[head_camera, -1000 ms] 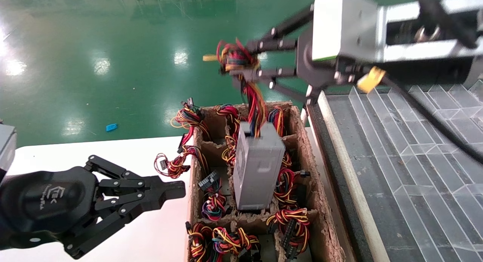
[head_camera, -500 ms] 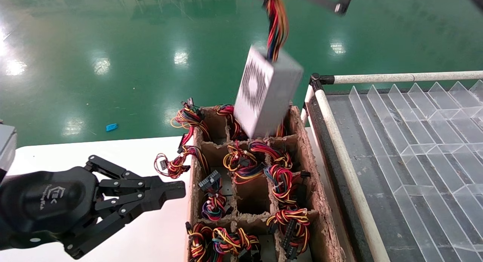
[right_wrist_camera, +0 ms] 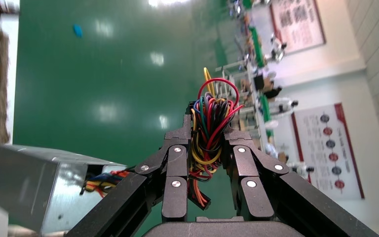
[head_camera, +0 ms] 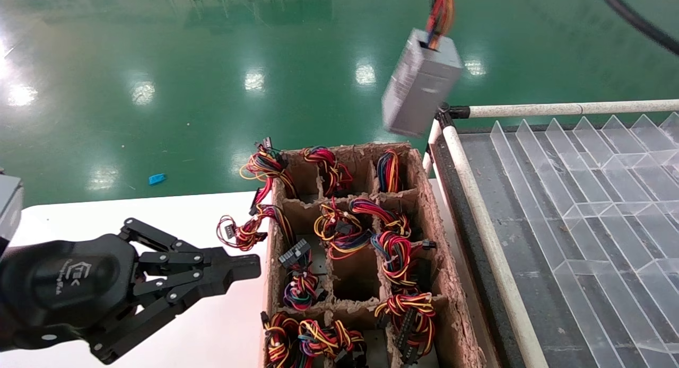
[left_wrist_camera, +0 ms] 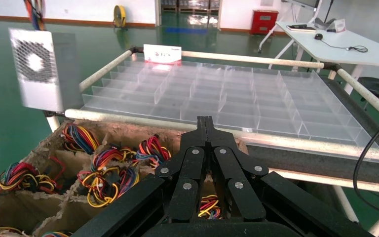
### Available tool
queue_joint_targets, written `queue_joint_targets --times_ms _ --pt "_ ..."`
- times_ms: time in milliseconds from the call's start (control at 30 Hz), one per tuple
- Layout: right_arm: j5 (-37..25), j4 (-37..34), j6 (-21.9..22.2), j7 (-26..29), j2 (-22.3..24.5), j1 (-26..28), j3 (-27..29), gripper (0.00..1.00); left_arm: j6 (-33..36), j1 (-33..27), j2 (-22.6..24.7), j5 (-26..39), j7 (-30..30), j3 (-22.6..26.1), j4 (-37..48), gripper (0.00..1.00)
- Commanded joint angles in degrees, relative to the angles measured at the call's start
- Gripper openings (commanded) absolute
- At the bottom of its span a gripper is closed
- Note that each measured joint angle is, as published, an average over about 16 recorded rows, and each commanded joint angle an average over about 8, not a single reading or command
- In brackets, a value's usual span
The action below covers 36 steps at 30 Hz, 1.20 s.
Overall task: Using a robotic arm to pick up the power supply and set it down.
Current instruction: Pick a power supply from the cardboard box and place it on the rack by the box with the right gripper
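Right claw (right_wrist_camera: 208, 143), cut off above the head view, clamps the power supply's (head_camera: 421, 84) wires (right_wrist_camera: 211, 123); left claw (head_camera: 241, 267) idles closed.

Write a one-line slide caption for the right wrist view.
Right gripper clamped on the wire bundle, the grey power supply dangling from it above the green floor.

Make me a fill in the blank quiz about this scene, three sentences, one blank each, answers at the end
1. The right gripper holds the power supply by its bundle of ____.
2. The power supply hangs in the air, fully ____ the cardboard box of wired compartments.
3. The left gripper is shut and holds ____, over the white table.

Missing words: wires; above; nothing
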Motion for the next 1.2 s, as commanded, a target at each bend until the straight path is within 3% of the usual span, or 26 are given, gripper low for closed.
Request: queue_joint_targets --times_ms 33,600,1200 --pt "-1.27 -3.1 0.83 -2.16 -0.59 0.68 -0.49 0.0 0.0 0.0 0.0 0.0 0.0 0.0 0.0 0.0" --pt "-6.2 -21.53 8.66 -14.64 -2.13 2.47 -2.15 0.0 0.0 0.0 0.0 0.0 0.0 0.0 0.0 0.0" --pt "-5.61 -36.32 15.1 -23.98 -4.82 3.39 -1.32 0.0 0.0 0.0 0.0 0.0 0.0 0.0 0.0 0.0"
